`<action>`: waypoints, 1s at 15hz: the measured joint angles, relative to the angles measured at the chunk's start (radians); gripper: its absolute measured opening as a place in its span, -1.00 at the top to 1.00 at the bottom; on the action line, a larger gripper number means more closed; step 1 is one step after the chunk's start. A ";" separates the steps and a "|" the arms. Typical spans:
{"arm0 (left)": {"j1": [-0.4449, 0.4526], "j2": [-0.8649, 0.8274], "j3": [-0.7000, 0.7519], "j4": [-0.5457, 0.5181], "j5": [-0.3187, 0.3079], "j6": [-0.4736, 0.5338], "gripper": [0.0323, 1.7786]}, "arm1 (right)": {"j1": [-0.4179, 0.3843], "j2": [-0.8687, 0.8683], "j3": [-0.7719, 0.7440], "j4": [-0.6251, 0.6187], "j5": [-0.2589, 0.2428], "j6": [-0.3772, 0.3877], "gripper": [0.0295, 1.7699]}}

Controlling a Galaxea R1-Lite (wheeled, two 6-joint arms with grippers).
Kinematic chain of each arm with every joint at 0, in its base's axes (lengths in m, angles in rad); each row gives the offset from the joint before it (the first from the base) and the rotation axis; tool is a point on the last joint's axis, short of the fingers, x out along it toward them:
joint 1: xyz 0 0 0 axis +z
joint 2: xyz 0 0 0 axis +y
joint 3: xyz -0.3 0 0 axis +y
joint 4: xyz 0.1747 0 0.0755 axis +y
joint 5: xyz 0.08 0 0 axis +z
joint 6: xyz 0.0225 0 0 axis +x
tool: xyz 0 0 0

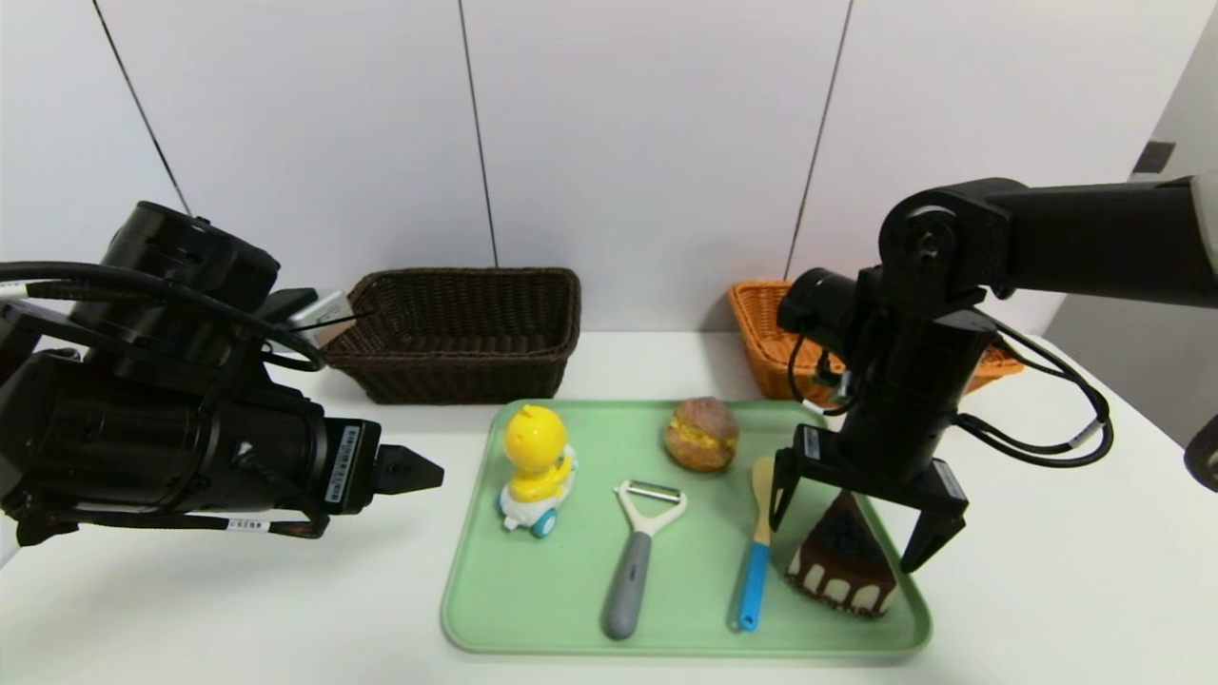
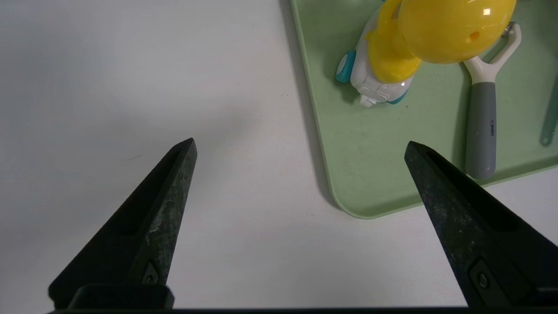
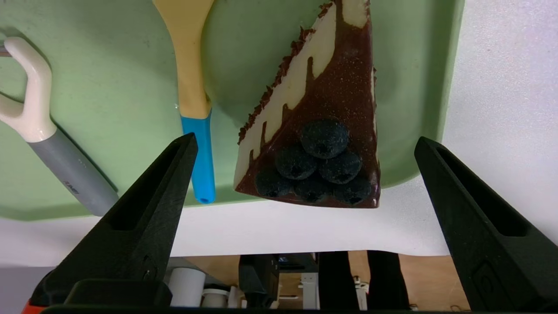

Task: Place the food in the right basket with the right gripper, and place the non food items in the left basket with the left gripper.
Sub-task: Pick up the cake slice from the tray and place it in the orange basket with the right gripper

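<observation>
- Duck [image 1: 536, 452]: glossy, smooth plastic.
- Basket [image 1: 457, 333] at eleven o'clock: rough woven wicker.
- Peeler [image 1: 633, 571]: metal blade, matt grey handle.
- Cake [image 1: 845, 561]: glossy brown top.
- Tray [image 1: 704, 590]: smooth.

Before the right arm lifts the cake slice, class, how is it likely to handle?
The cake slice will probably sit steadily, since its broad base lies on the tray. Its glossy chocolate coating may be slippery against the open right end effector. The blueberries, piled on top, might come loose if tilted, unless they are fixed on.
</observation>
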 joint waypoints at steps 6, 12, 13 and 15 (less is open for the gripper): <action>0.000 -0.017 0.007 0.000 0.000 -0.002 -0.90 | 0.000 0.025 0.001 0.001 0.003 0.002 -0.20; 0.001 -0.049 0.023 0.001 0.000 -0.034 -0.90 | 0.003 0.028 0.000 0.003 0.004 0.007 0.23; 0.001 -0.054 0.024 0.000 0.000 -0.040 -0.90 | 0.003 0.020 -0.003 0.007 0.005 0.006 0.23; 0.002 -0.062 0.024 0.000 0.000 -0.041 -0.90 | 0.001 -0.007 -0.030 0.059 0.014 0.001 0.24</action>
